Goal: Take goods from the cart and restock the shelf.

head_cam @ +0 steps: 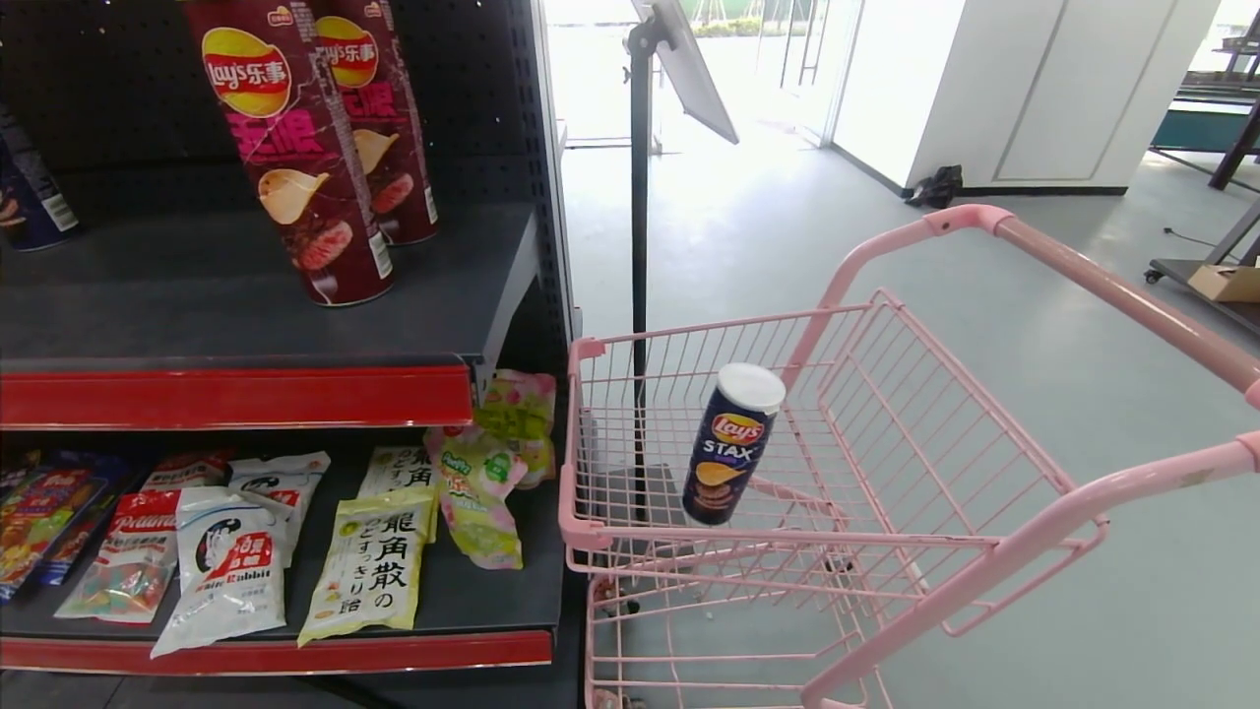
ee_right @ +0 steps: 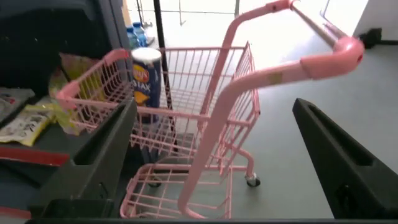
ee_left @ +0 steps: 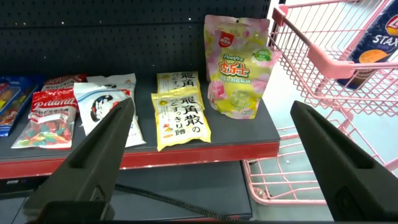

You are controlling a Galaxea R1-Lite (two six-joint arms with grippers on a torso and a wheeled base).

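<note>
Standing upright inside the pink cart (head_cam: 570, 492) is a blue can (head_cam: 732, 445).

A dark blue chip can (head_cam: 733, 445) with a white lid stands slightly tilted in the upper basket of the pink wire cart (head_cam: 886, 512), ahead of the right tool (ee_right: 213, 104). The dark, red-edged shelf (head_cam: 236, 295) faces the left tool (ee_left: 212, 104).

Shows, from behind the wrist, the black two-fingered left gripper (ee_left: 212, 104) parted wide, its tapered fingers (ee_left: 93, 162) splayed well apart with nothing clasped between them. Shows the matching black two-fingered right gripper (ee_right: 212, 102) in the same pose: fingers (ee_right: 93, 168) spread wide, likewise clasping nothing.
</note>
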